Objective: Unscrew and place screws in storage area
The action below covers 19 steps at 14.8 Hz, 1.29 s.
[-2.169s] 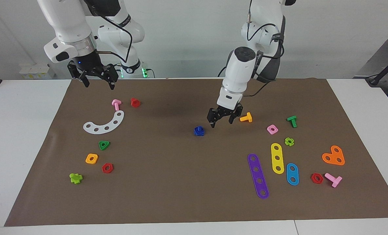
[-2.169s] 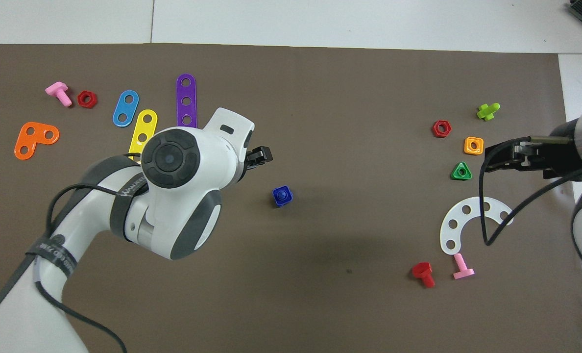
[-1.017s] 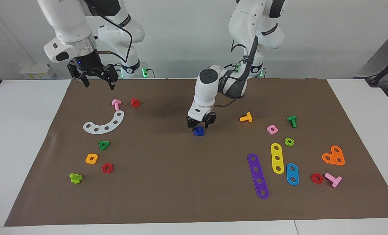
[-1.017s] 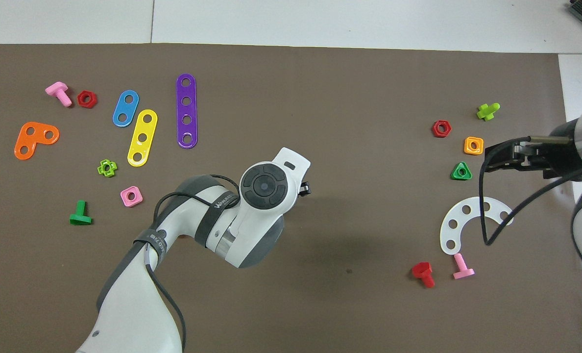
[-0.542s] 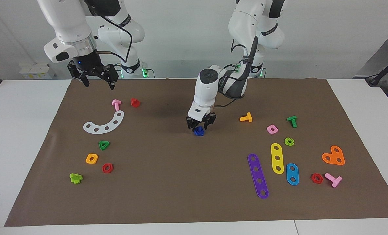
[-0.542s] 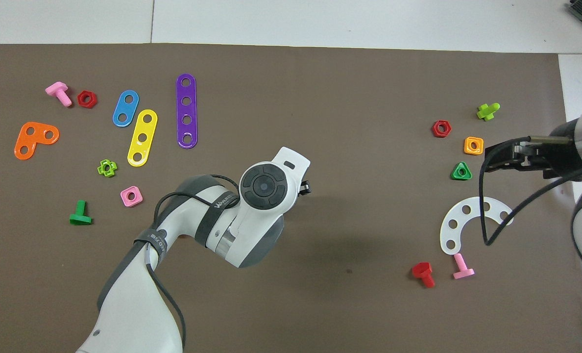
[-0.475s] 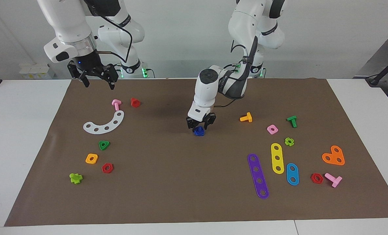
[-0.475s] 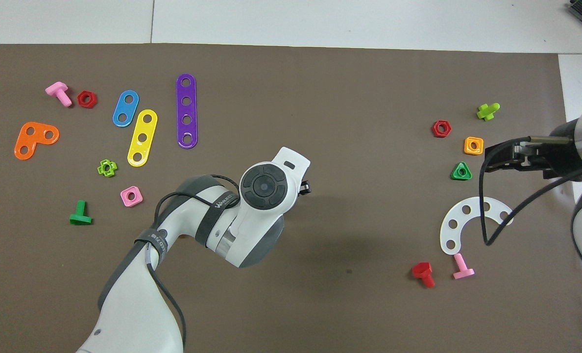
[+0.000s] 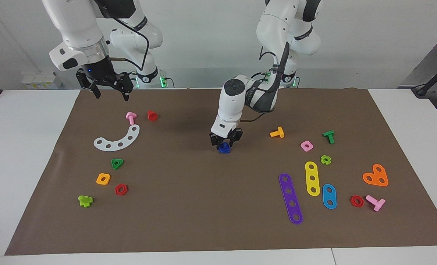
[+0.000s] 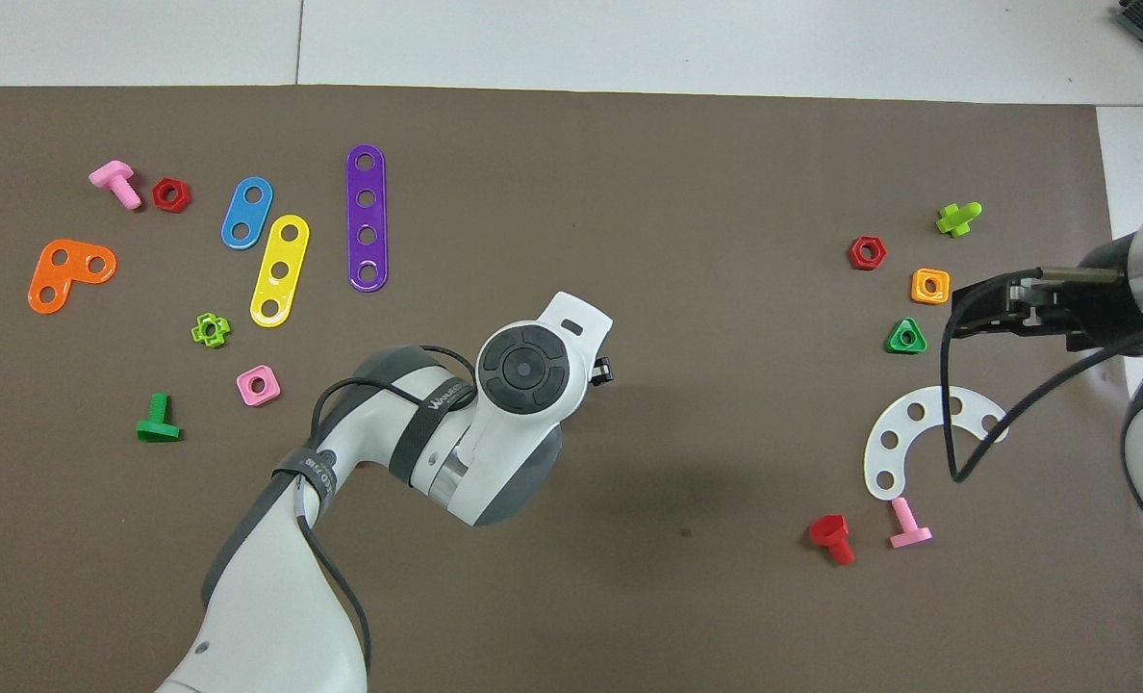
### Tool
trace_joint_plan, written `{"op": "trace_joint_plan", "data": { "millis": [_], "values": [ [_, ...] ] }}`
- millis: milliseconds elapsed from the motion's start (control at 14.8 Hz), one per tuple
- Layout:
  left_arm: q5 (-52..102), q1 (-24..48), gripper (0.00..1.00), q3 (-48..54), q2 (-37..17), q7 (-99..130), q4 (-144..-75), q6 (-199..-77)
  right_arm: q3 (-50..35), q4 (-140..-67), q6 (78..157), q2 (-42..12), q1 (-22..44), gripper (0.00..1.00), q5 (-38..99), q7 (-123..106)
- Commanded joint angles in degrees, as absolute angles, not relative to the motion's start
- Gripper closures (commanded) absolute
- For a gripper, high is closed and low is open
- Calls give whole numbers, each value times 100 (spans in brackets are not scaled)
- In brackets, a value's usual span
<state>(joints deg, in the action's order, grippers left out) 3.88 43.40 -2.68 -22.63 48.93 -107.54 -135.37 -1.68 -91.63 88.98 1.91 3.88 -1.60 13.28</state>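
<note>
The dark-blue screw [image 9: 224, 147] stands at the middle of the brown mat [image 9: 203, 206]; I cannot separate it from the dark-blue square nut around it. My left gripper [image 9: 224, 142] is right on top of it, pointing down, with its tips at the piece's top. In the overhead view the left arm's wrist [image 10: 528, 371] hides the screw. My right gripper [image 9: 110, 91] is open and empty, and waits in the air over the mat's edge at the right arm's end; it also shows in the overhead view [image 10: 956, 313].
At the left arm's end lie an orange bolt [image 9: 277, 132], a pink nut [image 9: 306, 146], a green bolt [image 9: 329, 136], and purple [image 9: 290, 198], yellow [image 9: 312, 178] and blue strips [image 9: 329, 196]. At the right arm's end lie a white arc [image 9: 118, 139], a pink bolt [image 9: 131, 117], a red bolt [image 9: 152, 115] and several nuts.
My left arm swung from beside the orange bolt over to the dark-blue screw and came down on it. In the last second it has barely moved. The right arm has not moved.
</note>
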Motion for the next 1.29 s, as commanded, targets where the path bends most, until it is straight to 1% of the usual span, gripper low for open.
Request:
{"op": "trace_joint_plan", "data": {
  "millis": [0, 271, 339, 610, 949, 1220],
  "values": [
    [448, 4474, 48, -378, -2303, 4939, -10740, -13614, -229, -9220, 8929, 281, 343, 0, -141, 1424],
    [448, 4474, 72, -378, -2303, 4931, -10740, -13562, -229, -9202, 8877, 281, 316, 0, -141, 1389],
    [448, 4474, 76, -378, -2303, 4931, -10723, -13535, -229, -9202, 8920, 281, 334, 0, -141, 1389],
    [466, 4439, 77, -387, -2303, 4939, -10399, -13123, -229, -9202, 8921, 281, 334, 0, -141, 1371],
    [475, 4176, 75, -422, -2487, 4887, -9265, -11867, -272, -9185, 8921, 272, 352, 0, -132, 1371],
    [466, 3509, 75, -413, -2242, 4327, -9176, -11445, -290, -9219, 9061, 255, 509, 1, -123, 1441]
  ]
}}
